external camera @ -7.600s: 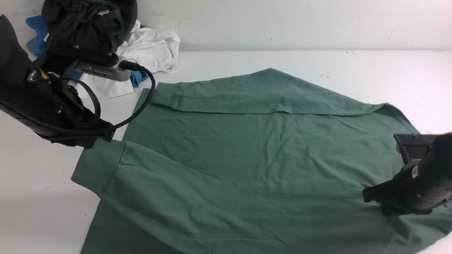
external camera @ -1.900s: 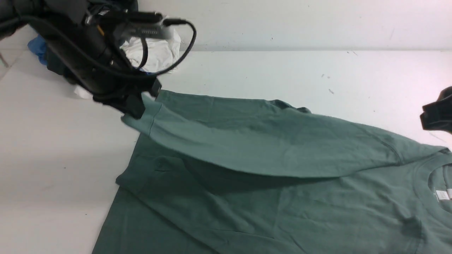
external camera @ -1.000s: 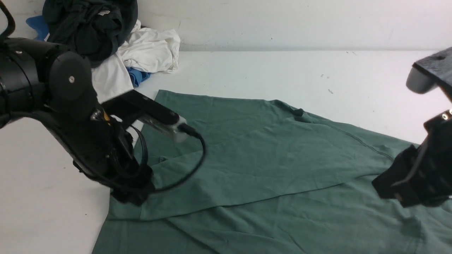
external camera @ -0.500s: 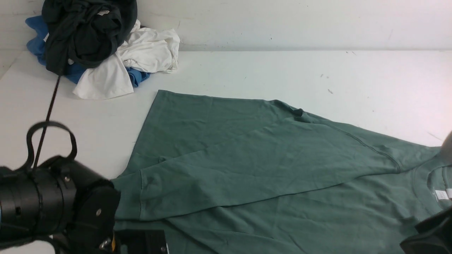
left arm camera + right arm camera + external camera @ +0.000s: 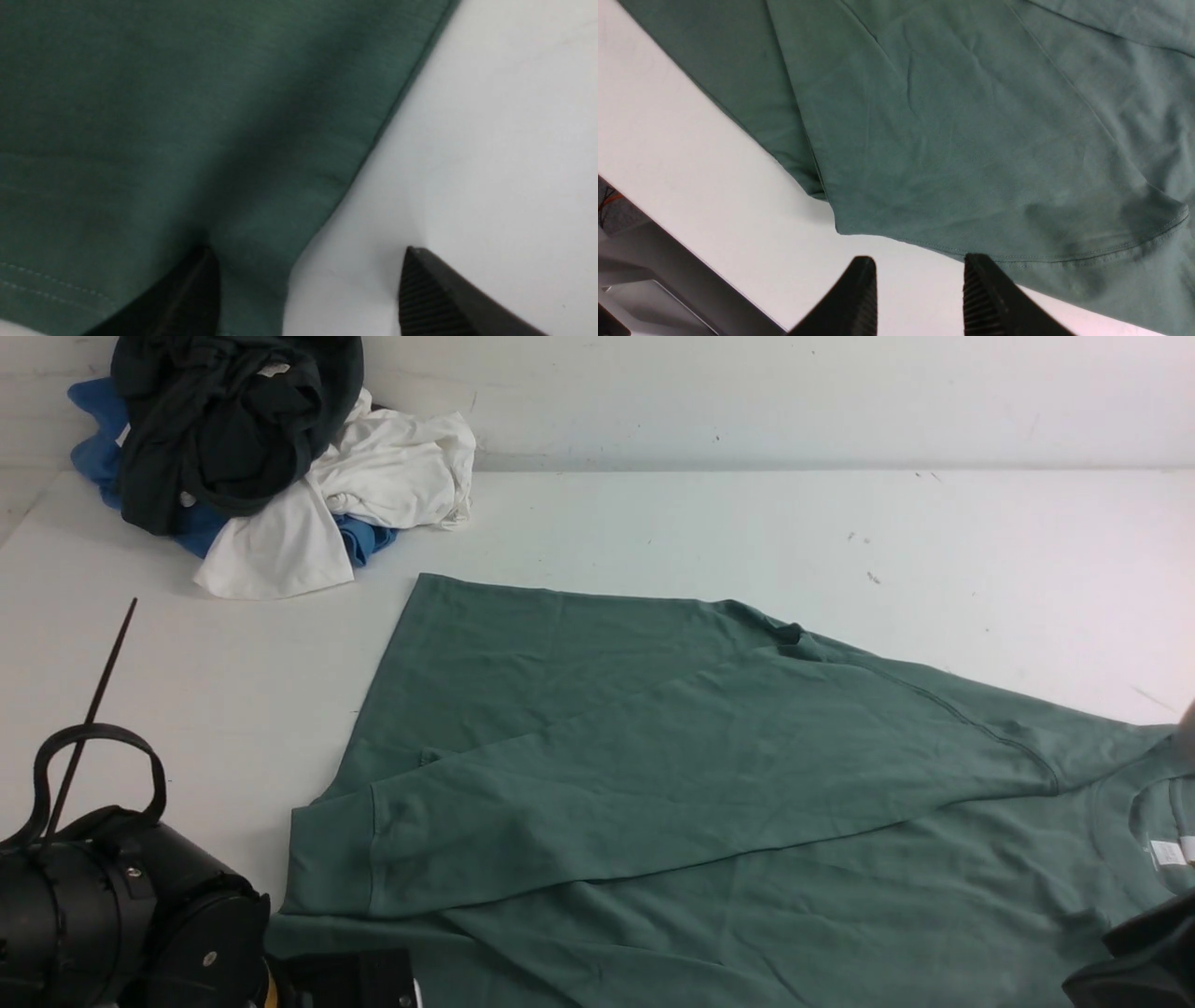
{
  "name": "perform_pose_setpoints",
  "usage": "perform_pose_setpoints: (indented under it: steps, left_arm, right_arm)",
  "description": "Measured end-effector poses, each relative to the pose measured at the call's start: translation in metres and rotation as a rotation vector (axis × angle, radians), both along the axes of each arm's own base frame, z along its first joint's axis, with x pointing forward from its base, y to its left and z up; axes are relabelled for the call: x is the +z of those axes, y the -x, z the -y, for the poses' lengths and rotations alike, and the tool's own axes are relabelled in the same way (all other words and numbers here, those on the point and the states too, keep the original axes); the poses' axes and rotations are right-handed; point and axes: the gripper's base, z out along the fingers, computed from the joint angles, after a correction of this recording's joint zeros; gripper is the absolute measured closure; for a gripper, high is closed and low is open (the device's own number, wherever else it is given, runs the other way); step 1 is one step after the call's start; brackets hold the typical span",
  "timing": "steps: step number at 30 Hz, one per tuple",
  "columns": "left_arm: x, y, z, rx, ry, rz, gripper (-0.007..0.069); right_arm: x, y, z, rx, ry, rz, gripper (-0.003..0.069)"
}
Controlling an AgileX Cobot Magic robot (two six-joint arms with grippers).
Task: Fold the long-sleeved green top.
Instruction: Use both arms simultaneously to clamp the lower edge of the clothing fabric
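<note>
The green long-sleeved top (image 5: 700, 784) lies on the bench (image 5: 747, 523) near the clothes pile (image 5: 261, 457), one sleeve folded across it. My left tool (image 5: 308, 254) and right tool (image 5: 919, 259) stand apart, empty; I judge the body folds remain.

glossy black left arm (image 5: 112, 915) with small screws, a looped black cable (image 5: 89, 732), ribbed black fingers (image 5: 434, 298).

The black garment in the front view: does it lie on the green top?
No, the black garment sits on a white garment in the far corner, apart from the green top.
</note>
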Motion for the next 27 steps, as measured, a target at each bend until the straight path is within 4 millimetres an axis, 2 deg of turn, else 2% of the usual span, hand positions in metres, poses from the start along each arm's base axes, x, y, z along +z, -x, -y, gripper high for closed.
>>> perform_pose_setpoints:
  steps: [7, 11, 15, 21, 25, 27]
  left_arm:
    - [0.003, -0.004, 0.0, 0.07, 0.011, -0.003, 0.0256]
    - [0.018, -0.012, 0.004, 0.092, 0.009, -0.03, 0.0265]
    - [0.021, -0.015, 0.005, 0.086, 0.006, -0.022, 0.0263]
    - [0.0, -0.021, 0.005, 0.066, -0.062, -0.096, 0.0251]
    - [-0.002, -0.024, 0.007, 0.063, -0.079, -0.121, 0.0259]
    - [-0.002, -0.025, 0.007, 0.058, -0.081, -0.118, 0.0297]
  right_arm:
    - [0.0, 0.0, 0.0, 0.0, 0.001, 0.001, 0.0408]
    - [0.0, 0.0, 0.0, 0.002, 0.002, 0.001, 0.0408]
    - [0.0, 0.0, 0.0, 0.003, 0.002, 0.002, 0.0408]
    - [0.0, 0.0, 0.0, 0.003, 0.002, 0.002, 0.0408]
    - [0.0, 0.0, 0.0, 0.002, 0.005, 0.003, 0.0408]
    - [0.0, 0.0, 0.001, 0.002, 0.008, 0.005, 0.0408]
